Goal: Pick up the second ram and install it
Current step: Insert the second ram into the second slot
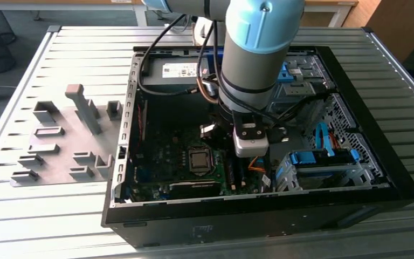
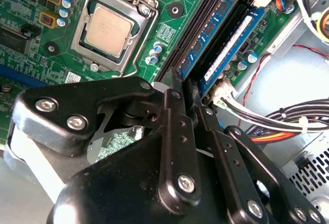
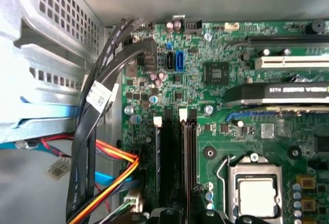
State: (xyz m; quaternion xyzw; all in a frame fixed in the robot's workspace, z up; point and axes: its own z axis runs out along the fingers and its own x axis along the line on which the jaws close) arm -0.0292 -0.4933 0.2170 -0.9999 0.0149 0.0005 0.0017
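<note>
Second wrist view: the second ram point(image 2: 221, 41) is not yet gripped by the narrowed fingers point(image 2: 175, 93), its long axis stretching directly ahead along the slots point(image 2: 198, 23).

Open black computer case point(image 1: 401, 189) on slatted metal tabletop point(image 1: 70, 216); grey fixture tray point(image 1: 56, 156) beside it; bare processor point(image 2: 109, 30) in motherboard socket.
</note>
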